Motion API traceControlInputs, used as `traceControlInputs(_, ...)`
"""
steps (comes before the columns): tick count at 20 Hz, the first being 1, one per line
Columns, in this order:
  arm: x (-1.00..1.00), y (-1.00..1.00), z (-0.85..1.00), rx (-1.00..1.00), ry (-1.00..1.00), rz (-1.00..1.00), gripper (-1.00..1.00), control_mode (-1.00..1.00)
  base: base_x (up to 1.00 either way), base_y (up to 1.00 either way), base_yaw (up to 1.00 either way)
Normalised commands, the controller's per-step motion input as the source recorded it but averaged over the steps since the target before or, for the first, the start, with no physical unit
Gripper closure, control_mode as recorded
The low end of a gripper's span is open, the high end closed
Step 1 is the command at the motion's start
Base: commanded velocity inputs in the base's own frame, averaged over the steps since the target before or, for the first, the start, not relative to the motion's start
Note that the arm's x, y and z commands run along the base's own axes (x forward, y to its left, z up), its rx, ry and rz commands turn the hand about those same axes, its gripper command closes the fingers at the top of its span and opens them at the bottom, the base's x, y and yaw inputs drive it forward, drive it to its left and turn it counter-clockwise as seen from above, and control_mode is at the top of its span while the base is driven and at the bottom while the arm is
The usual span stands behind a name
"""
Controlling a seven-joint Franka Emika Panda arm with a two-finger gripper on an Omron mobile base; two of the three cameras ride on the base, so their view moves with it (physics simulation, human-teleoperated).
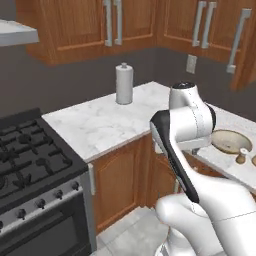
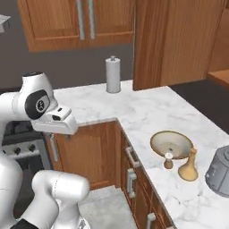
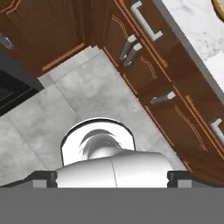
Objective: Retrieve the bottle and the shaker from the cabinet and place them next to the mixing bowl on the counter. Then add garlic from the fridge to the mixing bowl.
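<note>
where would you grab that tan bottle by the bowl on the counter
Take the tan bottle low on its wide base, just under the slim neck, coming in level from the open counter side away from the mixing bowl. It stands upright and its neck looks too thin and tapered for a sure hold. The gripper is open.

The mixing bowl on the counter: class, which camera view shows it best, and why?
The right base view: the mixing bowl shows whole on the marble counter. In the left base view the arm partly hides it. The hand view catches just a sliver at its top right corner.
</note>
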Motion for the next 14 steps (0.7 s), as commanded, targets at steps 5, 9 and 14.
traceControlInputs(5, 0.00, 0.00, 0.00, 0.00, 0.00, 0.00, -1.00, 1.00, -0.13, 0.00, 1.00)
traceControlInputs(9, 0.00, 0.00, 0.00, 0.00, 0.00, 0.00, -1.00, 1.00, -0.09, 0.04, 1.00)
traceControlInputs(14, 0.00, 0.00, 0.00, 0.00, 0.00, 0.00, -1.00, 1.00, -0.03, 0.19, 1.00)
